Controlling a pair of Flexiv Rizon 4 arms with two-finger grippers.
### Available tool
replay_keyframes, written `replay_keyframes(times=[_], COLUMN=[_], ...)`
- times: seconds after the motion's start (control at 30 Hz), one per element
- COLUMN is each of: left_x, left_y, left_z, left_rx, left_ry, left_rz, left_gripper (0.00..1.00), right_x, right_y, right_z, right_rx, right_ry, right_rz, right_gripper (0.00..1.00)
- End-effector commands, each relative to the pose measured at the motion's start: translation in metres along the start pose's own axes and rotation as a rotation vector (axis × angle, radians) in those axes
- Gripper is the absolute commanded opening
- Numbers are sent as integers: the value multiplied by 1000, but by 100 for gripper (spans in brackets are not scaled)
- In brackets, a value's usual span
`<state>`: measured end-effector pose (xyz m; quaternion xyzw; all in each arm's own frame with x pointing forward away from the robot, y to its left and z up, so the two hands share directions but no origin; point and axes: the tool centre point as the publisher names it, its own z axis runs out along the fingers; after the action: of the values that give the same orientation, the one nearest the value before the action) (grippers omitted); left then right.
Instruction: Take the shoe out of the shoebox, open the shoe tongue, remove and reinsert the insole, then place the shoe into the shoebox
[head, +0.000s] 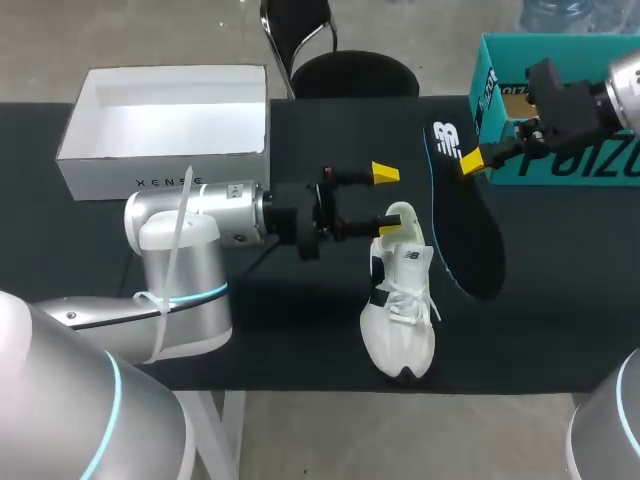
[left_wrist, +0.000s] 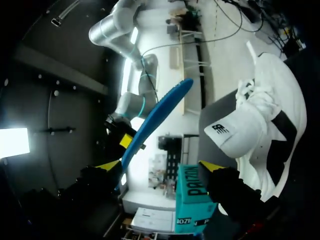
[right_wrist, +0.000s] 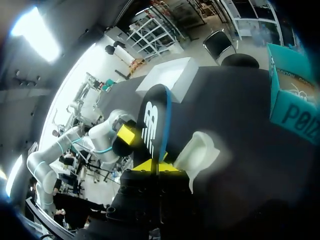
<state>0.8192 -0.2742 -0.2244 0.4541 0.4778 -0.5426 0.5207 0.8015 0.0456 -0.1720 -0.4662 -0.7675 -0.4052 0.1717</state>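
Insole (head: 470, 230), thin dark oval, pinched by right pincer (head: 472, 160); left pincer (head: 388, 201) released beside white laced shoe (head: 400, 300).

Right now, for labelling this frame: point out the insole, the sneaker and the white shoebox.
insole (head: 472, 235): head view, its middle.
sneaker (head: 402, 297): head view, the laces.
white shoebox (head: 110, 172): head view, front wall.

Robotics lab: silver left arm (head: 190, 225) and right arm (head: 625, 90) over black-covered worktable (head: 300, 330).
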Motion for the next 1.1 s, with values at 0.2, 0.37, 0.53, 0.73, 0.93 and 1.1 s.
replay_keyframes(times=[0.2, 0.37, 0.53, 0.73, 0.93, 1.1], left_x=[4, 5, 3, -4, -3, 6], left_y=[-1, -2, 0, -4, -12, -19], left_z=[4, 9, 13, 18, 23, 27], left_rx=[1, 10, 7, 10, 11, 26], left_ry=[18, 39, 36, 26, 26, 46], left_rz=[30, 66, 78, 103, 112, 119], left_gripper=[100, 100, 100, 100, 100, 100], right_x=[-2, -1, 1, 0, 0, 0], right_y=[-3, -3, -1, 0, 1, 2], right_z=[22, 25, 30, 38, 45, 48], right_rx=[14, 20, 29, 39, 45, 59], right_ry=[18, 21, 31, 41, 49, 53], right_rz=[16, 20, 22, 33, 43, 50], right_gripper=[0, 0, 0, 0, 0, 0])
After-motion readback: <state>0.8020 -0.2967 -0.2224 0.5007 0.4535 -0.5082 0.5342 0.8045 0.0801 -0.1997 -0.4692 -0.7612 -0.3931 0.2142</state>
